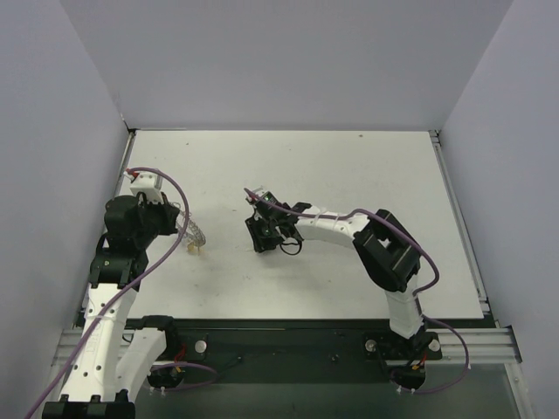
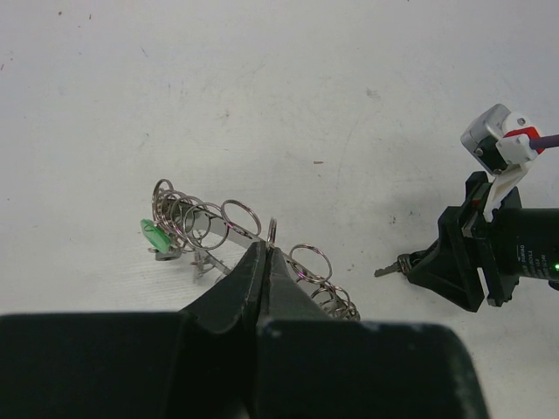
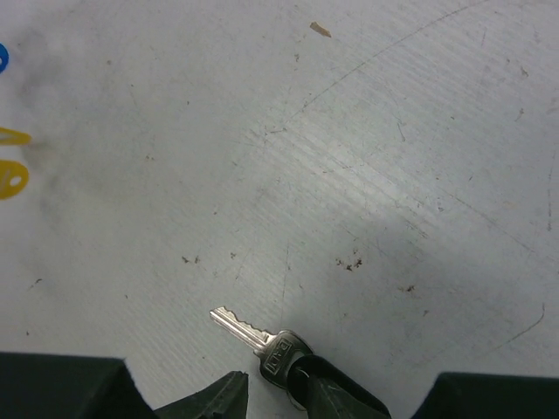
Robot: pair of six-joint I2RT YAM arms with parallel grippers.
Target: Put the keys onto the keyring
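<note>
The keyring [image 2: 218, 229] is a silvery metal band strung with several small split rings, and a green key head [image 2: 153, 231] hangs at its left end. My left gripper [image 2: 265, 250] is shut on the keyring's rim and holds it well above the table; from above the keyring [image 1: 194, 234] shows at the left gripper [image 1: 179, 223]. A silver key [image 3: 253, 335] with a dark head lies flat on the table. My right gripper [image 3: 279, 397] stands open around the key's head, which touches the right finger [image 3: 336, 394]. In the left wrist view this key [image 2: 390, 268] pokes out from the right gripper [image 2: 428, 262].
Two yellow key heads [image 3: 10, 179] and a blue one [image 3: 3, 57] show at the left edge of the right wrist view. A yellow bit [image 1: 194, 249] lies below the keyring. White walls enclose the table [image 1: 349, 175] on three sides.
</note>
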